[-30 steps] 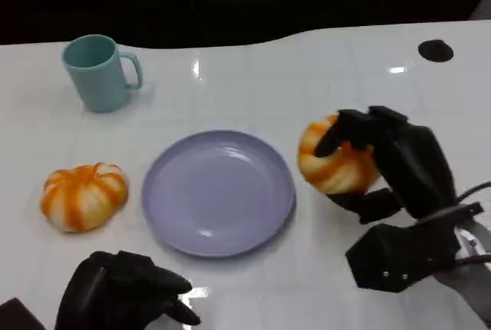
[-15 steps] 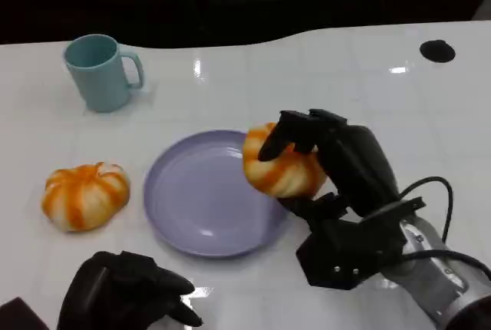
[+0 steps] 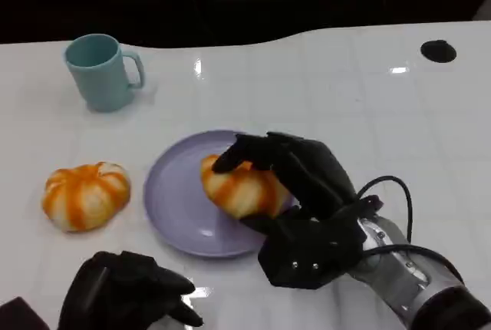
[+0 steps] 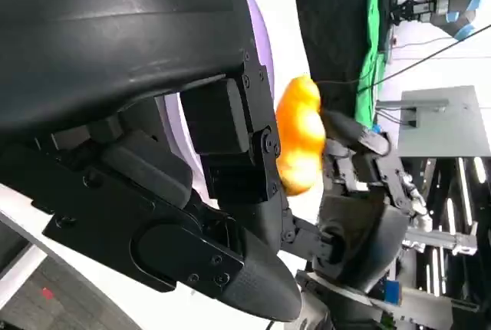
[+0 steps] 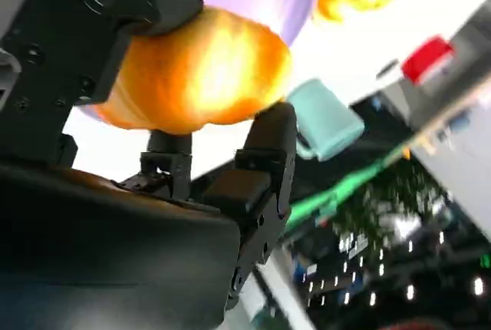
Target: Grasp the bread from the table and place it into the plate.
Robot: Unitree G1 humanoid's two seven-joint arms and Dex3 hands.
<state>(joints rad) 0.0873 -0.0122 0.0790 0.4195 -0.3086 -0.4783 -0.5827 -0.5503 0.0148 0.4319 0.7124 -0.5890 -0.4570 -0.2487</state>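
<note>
Near the table's [image 3: 322, 77] front edge, left hand [image 3: 123, 295] rests as before, fingers curled in on nothing. Right hand [image 3: 295, 192] has travelled from beside the plate's [image 3: 173, 199] right rim to over the plate, fingers wrapped around the bread [image 3: 238, 186]. Bread: round, orange with pale stripes, now over the plate's right half; cannot tell if touching. Second striped bun [image 3: 83, 194] unmoved near left edge. Teal mug [image 3: 100, 70] unmoved toward far left corner.
</note>
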